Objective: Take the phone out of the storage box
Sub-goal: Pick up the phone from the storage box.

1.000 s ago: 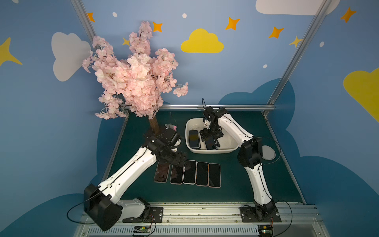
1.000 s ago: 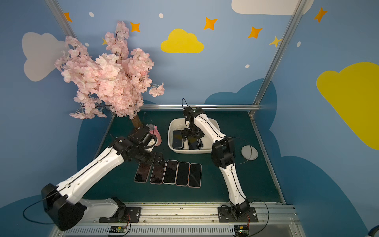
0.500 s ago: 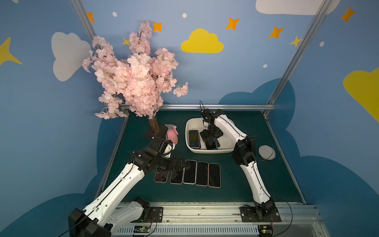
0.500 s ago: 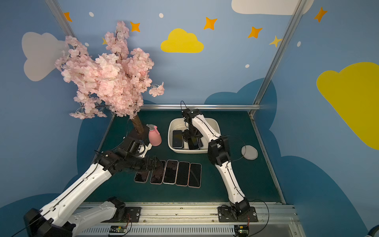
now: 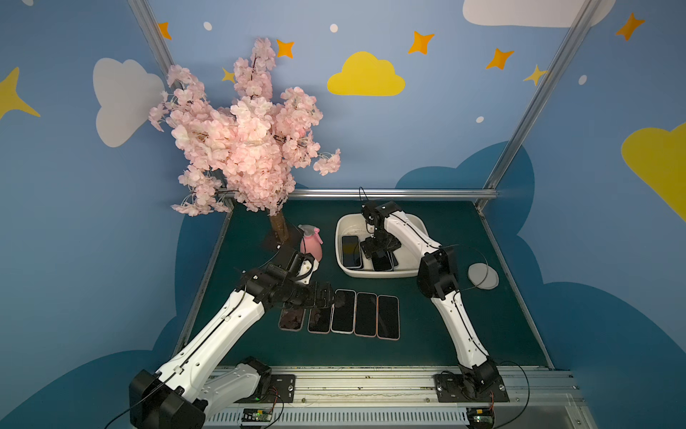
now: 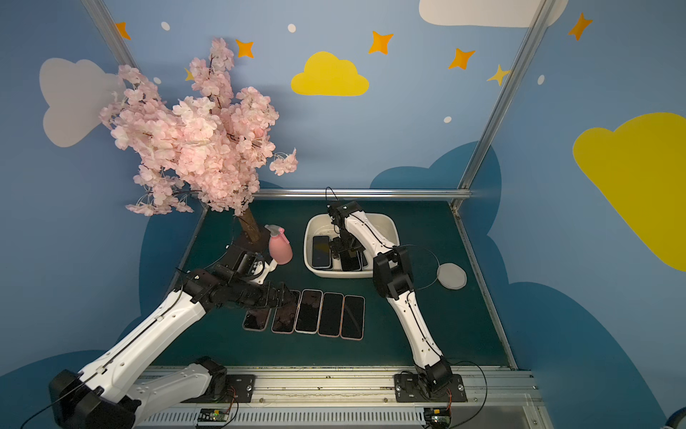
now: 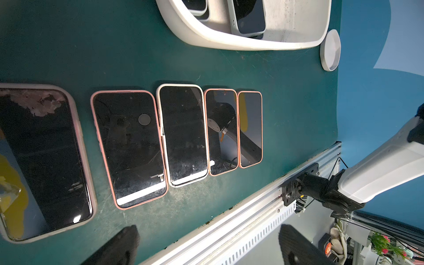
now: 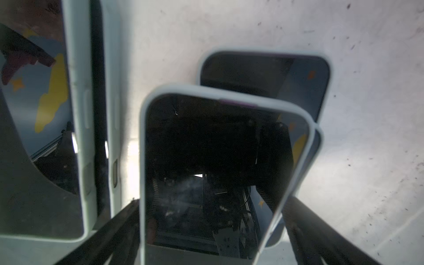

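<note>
Phone (image 8: pixel 213 172), screen up and tilted, rests on another inside the box (image 5: pixel 378 275), which stands at 1 o'clock on the table (image 5: pixel 445 334). A pile (image 5: pixel 350 250) of more phones lies at the box's 9 o'clock side. Right gripper (image 5: pixel 380 249) reaches into the box, jaws wide, with a finger (image 8: pixel 110 229) on each side of the phone; I cannot tell whether they touch it. Left gripper (image 5: pixel 328 299), wide and empty, hovers over the 9 o'clock end of a row (image 5: pixel 365 314) of five phones at the box's 6 o'clock.
</note>
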Robot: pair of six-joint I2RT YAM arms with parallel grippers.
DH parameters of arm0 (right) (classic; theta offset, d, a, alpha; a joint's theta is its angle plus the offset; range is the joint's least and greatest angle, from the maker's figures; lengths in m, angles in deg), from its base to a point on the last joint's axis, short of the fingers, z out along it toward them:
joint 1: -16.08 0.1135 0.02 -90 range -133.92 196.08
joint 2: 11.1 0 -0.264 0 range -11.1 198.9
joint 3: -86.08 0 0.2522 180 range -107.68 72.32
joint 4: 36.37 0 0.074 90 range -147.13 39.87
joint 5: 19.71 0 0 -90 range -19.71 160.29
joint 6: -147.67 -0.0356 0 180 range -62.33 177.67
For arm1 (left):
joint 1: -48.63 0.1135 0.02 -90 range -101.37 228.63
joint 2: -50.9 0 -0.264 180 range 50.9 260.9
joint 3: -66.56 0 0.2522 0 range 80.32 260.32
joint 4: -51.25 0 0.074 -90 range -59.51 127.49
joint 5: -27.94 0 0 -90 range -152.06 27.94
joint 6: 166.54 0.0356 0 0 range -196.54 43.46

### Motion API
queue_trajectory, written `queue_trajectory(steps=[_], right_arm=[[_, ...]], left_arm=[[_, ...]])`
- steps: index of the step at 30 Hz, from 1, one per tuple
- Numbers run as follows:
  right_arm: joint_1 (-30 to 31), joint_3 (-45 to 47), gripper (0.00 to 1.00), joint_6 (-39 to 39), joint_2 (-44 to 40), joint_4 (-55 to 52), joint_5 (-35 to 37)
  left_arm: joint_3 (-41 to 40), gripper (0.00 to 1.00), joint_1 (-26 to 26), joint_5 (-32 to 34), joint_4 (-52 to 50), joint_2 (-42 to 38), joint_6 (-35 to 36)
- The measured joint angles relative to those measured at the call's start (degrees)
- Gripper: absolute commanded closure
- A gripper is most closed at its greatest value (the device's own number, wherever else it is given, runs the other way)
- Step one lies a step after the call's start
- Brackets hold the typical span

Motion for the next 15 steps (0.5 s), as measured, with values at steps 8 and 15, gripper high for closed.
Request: queue_trajectory(steps=[8, 15], right_arm=[[-0.1, -0.1, 0.11, -1.2, 0.2, 0.2, 1.0], [-0.5, 0.1, 0.27, -1.9, 0.2, 0.3, 1.2]], left_arm=[[1.0, 0.01, 0.8, -0.7, -0.2, 1.5, 0.7], [2.0, 0.01, 1.2, -1.2, -0.2, 2.4, 1.3]])
